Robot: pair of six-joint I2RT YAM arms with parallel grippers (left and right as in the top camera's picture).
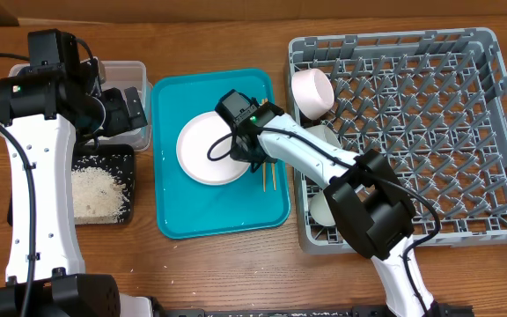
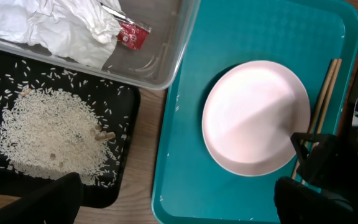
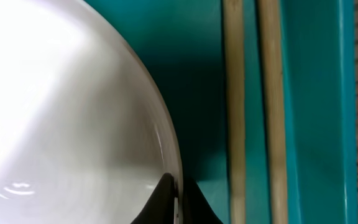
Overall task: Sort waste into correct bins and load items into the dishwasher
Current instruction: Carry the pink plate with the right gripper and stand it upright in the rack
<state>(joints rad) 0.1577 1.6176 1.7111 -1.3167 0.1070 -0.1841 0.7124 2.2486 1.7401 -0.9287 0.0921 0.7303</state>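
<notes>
Wooden chopsticks (image 3: 234, 93) lie parallel along the tray (image 3: 316, 93) edge; right jaws seemingly pinch the plate (image 3: 55, 112) rim, left jaws wide.

1. Plate (image 2: 253, 115): white, faint pink cast.
2. Teal tray (image 1: 170, 211): plain teal.
3. Chopsticks (image 3: 234, 93): pale wood.
4. Black tray (image 2: 126, 118): speckled with off-white rice (image 2: 48, 134).
5. Wrapper (image 2: 132, 34): red and white.
6. Rack (image 1: 465, 114): grey lattice.
7. Desk (image 1: 236, 35): brown wood grain.

I'm seeing the right arm (image 1: 311, 154) covering the plate's (image 1: 202, 150) right rim and most of the chopsticks (image 1: 273, 180); the left arm (image 1: 47, 132) is hiding much of the clear tub (image 1: 128, 67); the left wrist view is cropping the napkins (image 2: 42, 28).
</notes>
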